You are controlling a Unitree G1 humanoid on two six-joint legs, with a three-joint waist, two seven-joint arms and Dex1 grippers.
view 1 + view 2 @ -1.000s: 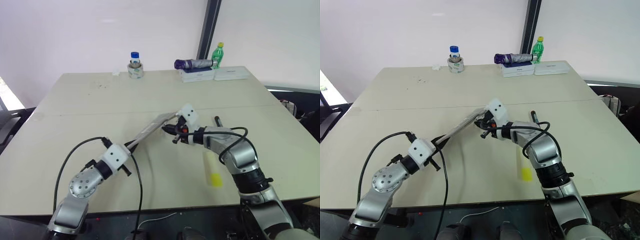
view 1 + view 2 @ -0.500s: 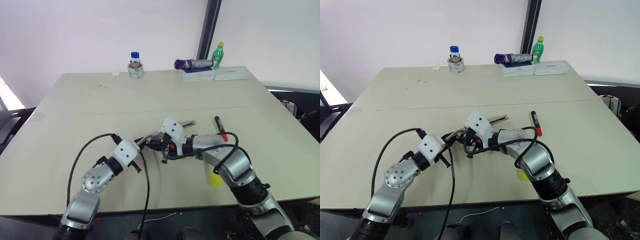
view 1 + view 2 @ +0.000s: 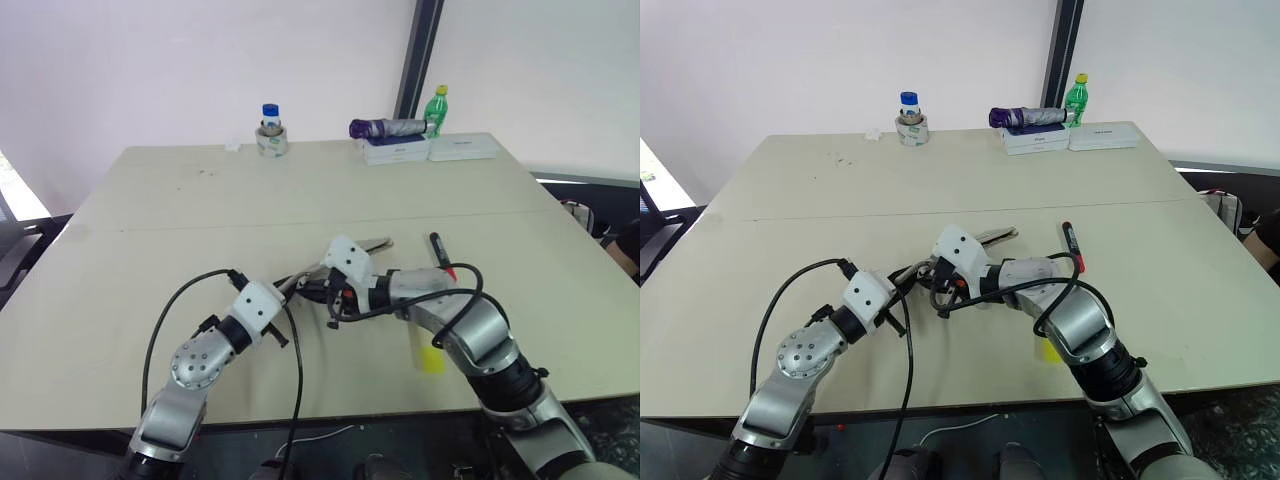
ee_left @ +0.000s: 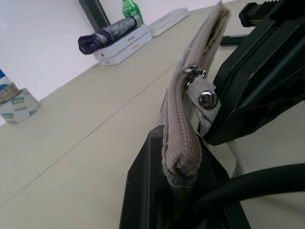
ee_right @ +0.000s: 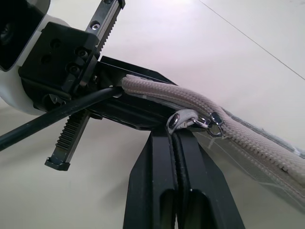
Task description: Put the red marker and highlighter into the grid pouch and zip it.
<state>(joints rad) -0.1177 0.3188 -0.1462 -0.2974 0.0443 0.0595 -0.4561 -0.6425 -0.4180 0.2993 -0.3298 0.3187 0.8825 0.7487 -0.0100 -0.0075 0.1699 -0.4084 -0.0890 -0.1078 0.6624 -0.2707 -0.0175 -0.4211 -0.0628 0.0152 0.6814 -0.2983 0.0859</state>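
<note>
The grid pouch (image 3: 370, 244) is held edge-on just above the table, its zipper edge (image 4: 183, 124) uppermost. My left gripper (image 3: 292, 287) is shut on the pouch's near end. Right beside it, my right gripper (image 5: 174, 136) is shut on the metal zipper pull (image 5: 183, 119). The red marker (image 3: 440, 255) lies on the table to the right of the pouch. The highlighter (image 3: 427, 352) lies nearer the front edge, partly hidden behind my right forearm.
At the table's far edge stand a blue-capped bottle in a tape roll (image 3: 269, 133), a folded purple umbrella (image 3: 385, 127) on white boxes (image 3: 430, 150), and a green bottle (image 3: 436, 105). Black cables loop off both wrists.
My right gripper has slid along the pouch's zipper edge toward the left gripper, and the two now sit close together. The pouch hangs lower, and more of the red marker has come into view.
</note>
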